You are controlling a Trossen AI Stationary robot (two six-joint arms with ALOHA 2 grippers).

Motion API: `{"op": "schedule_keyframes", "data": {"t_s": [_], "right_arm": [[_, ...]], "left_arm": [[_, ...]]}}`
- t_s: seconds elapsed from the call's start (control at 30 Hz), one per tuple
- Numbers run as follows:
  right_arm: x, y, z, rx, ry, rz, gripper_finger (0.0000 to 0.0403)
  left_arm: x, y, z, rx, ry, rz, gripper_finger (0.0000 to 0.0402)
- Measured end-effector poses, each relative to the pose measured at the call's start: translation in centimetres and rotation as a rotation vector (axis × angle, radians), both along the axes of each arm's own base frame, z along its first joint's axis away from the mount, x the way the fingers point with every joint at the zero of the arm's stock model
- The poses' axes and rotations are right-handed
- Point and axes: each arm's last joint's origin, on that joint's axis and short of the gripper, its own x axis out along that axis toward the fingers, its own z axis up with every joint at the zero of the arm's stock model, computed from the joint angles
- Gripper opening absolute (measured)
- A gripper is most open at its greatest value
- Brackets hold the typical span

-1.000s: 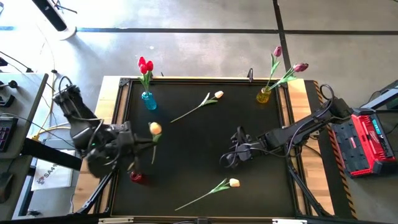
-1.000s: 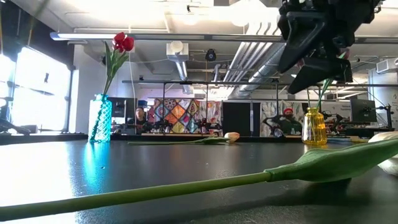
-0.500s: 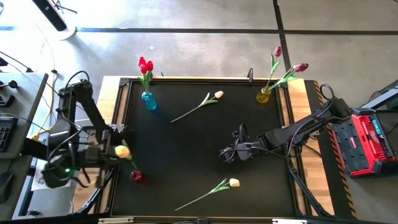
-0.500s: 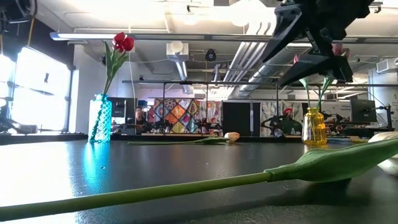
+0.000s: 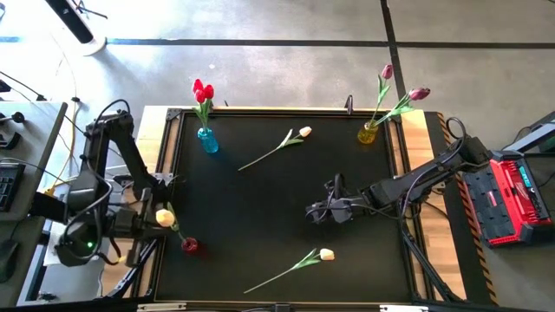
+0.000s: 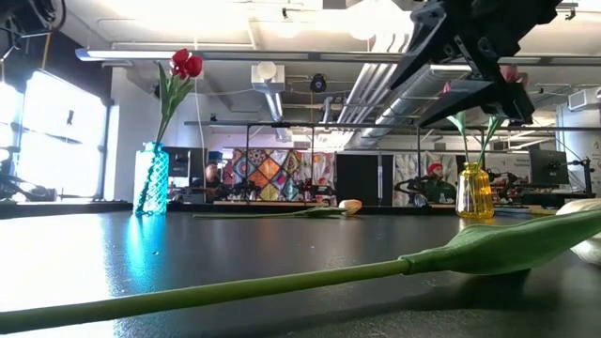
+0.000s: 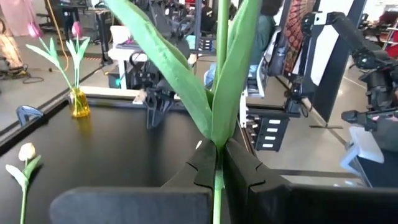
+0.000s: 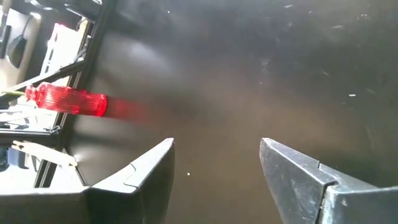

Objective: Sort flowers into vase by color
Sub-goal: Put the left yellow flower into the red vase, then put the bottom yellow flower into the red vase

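Observation:
My left gripper (image 5: 149, 221) is at the table's left edge, shut on a cream-yellow tulip (image 5: 163, 217). The tulip's lower stem end is at the small red vase (image 5: 189, 246); I cannot tell whether it is inside. My right gripper (image 5: 312, 213) hangs open and empty over the table's middle; its wrist view (image 8: 214, 155) faces the red vase (image 8: 65, 101). Two red tulips (image 5: 202, 91) stand in a blue vase (image 5: 207, 139). Two pink tulips (image 5: 401, 97) stand in a yellow vase (image 5: 367, 134). Two cream tulips lie flat, one far (image 5: 303, 132) and one near (image 5: 325, 254). My left gripper pinches the tulip's green stem (image 7: 217, 163) between its two fingers, just below where the leaves (image 7: 217, 93) branch off. The fingers come level from the table's left and lie across the stem. The tulip stands roughly upright, head up, the stem running on below the fingers.
The black mat is framed by a raised dark rim (image 5: 169, 156). The near cream tulip's stem and leaf (image 6: 282, 282) lie along the front of the table. A red device (image 5: 512, 195) sits off the table's right side.
My left gripper has carried the cream-yellow tulip from over the mat toward the table's left and near edges and has kept shut. The tulip's head has come left, and its lower stem end has come to the red vase. My right gripper has turned a little in place.

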Motion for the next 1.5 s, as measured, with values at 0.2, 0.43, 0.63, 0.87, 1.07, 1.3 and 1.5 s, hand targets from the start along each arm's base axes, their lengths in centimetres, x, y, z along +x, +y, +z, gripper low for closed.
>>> {"op": "schedule_keyframes", "data": {"t_s": [0.2,0.43,0.63,0.87,1.07,1.3,1.5], "right_arm": [[0.2,0.0,0.2,0.0,-0.026,-0.009,0.0224],[0.3,0.1,0.4,0.005,-0.051,-0.005,0.0224],[0.4,0.1,0.4,0.011,-0.053,-0.01,0.0224],[0.3,0.1,0.4,0.034,-0.052,-0.012,0.0224],[0.1,1.0,0.4,0.025,-0.042,0.078,0.0224],[0.0,3.5,1.1,-0.201,-0.136,0.391,0.0224],[1.3,5.0,-0.7,-0.333,-0.158,0.598,0.0224]], "left_arm": [[0.0,-0.1,-2.0,0.014,-0.005,0.022,0.0],[0.1,0.0,-3.5,0.006,0.001,0.031,0.0016],[0.0,0.4,-4.3,-0.157,0.038,0.039,0.0055],[0.4,0.6,-4.8,-0.24,0.166,0.017,0.0105],[1.0,1.5,-5.2,-0.366,0.259,0.075,0.0125],[1.5,2.1,-5.0,-0.302,0.332,0.049,0.0129],[1.5,3.6,-3.4,-0.3,0.326,0.012,0.0129]]}}
